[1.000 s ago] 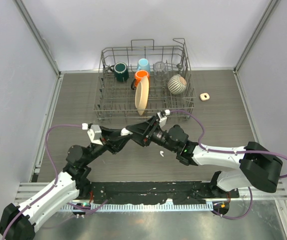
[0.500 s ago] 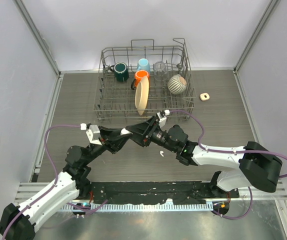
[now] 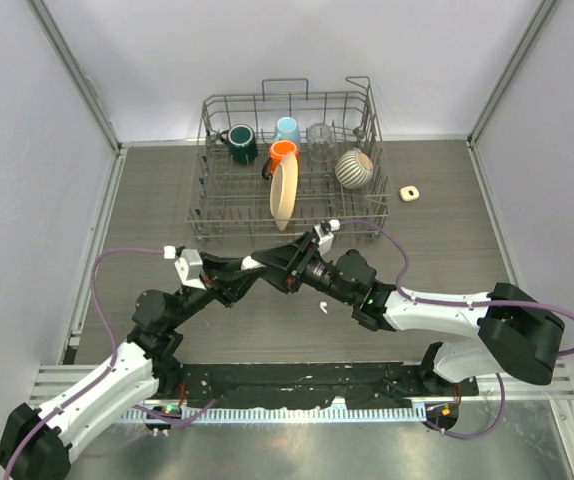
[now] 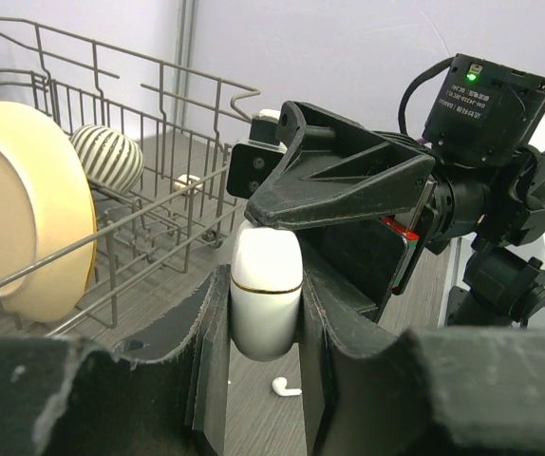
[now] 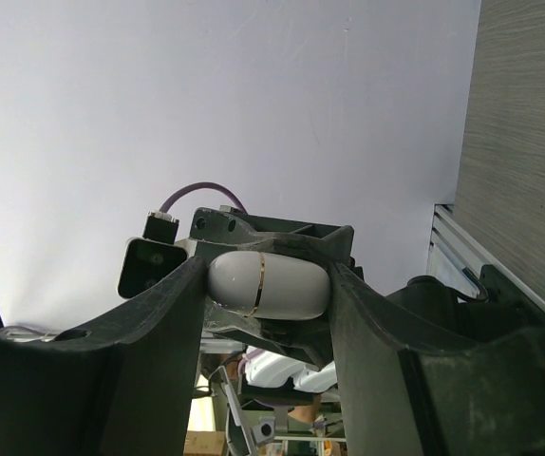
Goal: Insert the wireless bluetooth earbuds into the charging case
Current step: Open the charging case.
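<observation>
My left fingers point(image 4: 208, 366) clamp the glossy white rounded plastic charging case point(image 4: 266, 290) above the grey wood-grain counter point(image 3: 447, 220), and my right fingers point(image 5: 163, 318) close on its upper end. I judge it light, rigid and slippery, so it wants a gentle grip on the broad sides. One tiny white earbud point(image 4: 287, 387) lies below.

The dish rack point(image 3: 217, 205) blocks the far side. The table point(image 3: 447, 240) lies open left and right. An earbud point(image 3: 321, 307) lies on the table top.
</observation>
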Motion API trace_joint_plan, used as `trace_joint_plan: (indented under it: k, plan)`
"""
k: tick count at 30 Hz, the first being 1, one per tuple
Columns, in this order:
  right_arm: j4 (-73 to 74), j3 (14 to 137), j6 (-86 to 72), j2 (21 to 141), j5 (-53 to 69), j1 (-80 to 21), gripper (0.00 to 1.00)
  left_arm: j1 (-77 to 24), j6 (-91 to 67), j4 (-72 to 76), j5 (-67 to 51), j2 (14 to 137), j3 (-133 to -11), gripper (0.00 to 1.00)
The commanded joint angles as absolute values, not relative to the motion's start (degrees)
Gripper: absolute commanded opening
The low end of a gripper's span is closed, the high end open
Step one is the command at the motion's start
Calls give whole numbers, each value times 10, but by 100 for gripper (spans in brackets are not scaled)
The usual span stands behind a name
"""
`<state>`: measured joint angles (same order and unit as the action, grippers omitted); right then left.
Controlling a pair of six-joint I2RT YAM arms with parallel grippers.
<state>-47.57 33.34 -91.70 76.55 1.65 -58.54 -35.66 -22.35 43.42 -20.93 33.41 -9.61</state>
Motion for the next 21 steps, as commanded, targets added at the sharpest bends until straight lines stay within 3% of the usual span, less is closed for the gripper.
trace_joint_plan:
  k: [1, 3, 5, 7, 9, 10, 12, 13, 17, 21]
  plan:
    - [-510, 356, -913, 770, 22, -589, 14, -357, -227, 464, -223, 339, -112, 6]
    - [-517, 354, -911, 771, 23, -589, 15, -357, -225, 463, -224, 339, -113, 0]
    - [-525, 352, -901, 771, 25, -589, 25, -357, -223, 461, -221, 338, -112, 0]
    - [-538, 345, -894, 768, 23, -588, 42, -357, -214, 463, -221, 335, -111, 0]
    - [-542, 336, -882, 759, 18, -588, 53, -357, -205, 461, -240, 333, -112, 0]
    - [-542, 335, -875, 756, 18, -588, 65, -358, -198, 457, -247, 331, -114, 0]
    - [-539, 337, -848, 745, 20, -589, 74, -357, -185, 454, -256, 331, -116, 0]
    - [-535, 337, -837, 740, 20, -588, 85, -357, -184, 459, -256, 330, -113, 0]
    - [-480, 338, -740, 685, 4, -586, 85, -358, -150, 530, -271, 314, -64, 0]
    - [-295, 372, -580, 605, -24, -586, 86, -357, -108, 556, -265, 263, -33, 0]
